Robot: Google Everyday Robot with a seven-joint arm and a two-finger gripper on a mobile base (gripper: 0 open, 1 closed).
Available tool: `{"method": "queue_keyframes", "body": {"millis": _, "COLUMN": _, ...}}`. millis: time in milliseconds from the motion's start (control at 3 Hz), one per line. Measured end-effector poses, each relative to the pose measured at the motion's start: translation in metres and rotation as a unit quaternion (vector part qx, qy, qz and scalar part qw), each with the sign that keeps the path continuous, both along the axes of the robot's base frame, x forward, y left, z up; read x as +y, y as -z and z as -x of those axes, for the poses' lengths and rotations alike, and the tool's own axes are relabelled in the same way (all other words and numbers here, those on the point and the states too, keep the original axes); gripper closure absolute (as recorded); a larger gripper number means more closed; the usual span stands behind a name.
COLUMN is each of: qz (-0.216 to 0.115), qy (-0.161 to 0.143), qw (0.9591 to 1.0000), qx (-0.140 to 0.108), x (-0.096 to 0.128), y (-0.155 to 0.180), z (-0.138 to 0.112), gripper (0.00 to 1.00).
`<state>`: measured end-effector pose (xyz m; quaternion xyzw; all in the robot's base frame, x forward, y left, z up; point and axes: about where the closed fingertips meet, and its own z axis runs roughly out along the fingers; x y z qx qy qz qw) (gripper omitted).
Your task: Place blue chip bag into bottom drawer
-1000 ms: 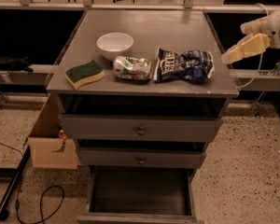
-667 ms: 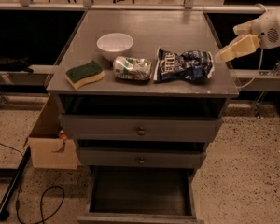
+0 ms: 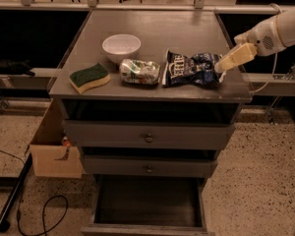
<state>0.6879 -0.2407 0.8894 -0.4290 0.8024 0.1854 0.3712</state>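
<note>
The blue chip bag (image 3: 191, 69) lies flat on the grey cabinet top (image 3: 157, 33), right of centre, its white label end pointing left. My gripper (image 3: 225, 63) comes in from the right on a white arm, and its tan fingertips (image 3: 232, 59) reach the bag's right end. The bottom drawer (image 3: 147, 203) is pulled out below, its dark interior showing nothing inside. The two upper drawers (image 3: 148, 136) are shut.
On the top, left of the blue bag, sit a small green-and-white foil bag (image 3: 139, 71), a white bowl (image 3: 121, 47) and a green-and-yellow sponge (image 3: 89, 77). A cardboard box (image 3: 54, 154) stands on the floor left of the cabinet, with a black cable (image 3: 39, 215) beside it.
My gripper has moved left and down from beside the cabinet's right edge to the right end of the blue chip bag. Nothing on the top has moved.
</note>
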Motion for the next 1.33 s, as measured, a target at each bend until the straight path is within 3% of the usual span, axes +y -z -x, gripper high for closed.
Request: {"method": "queue_keyframes", "body": {"millis": 1333, "qz": 0.009, "qy": -0.014, "qw": 0.999, "qx": 0.041, "x": 0.028, "y": 0.045, "z": -0.007, "gripper": 0.0}}
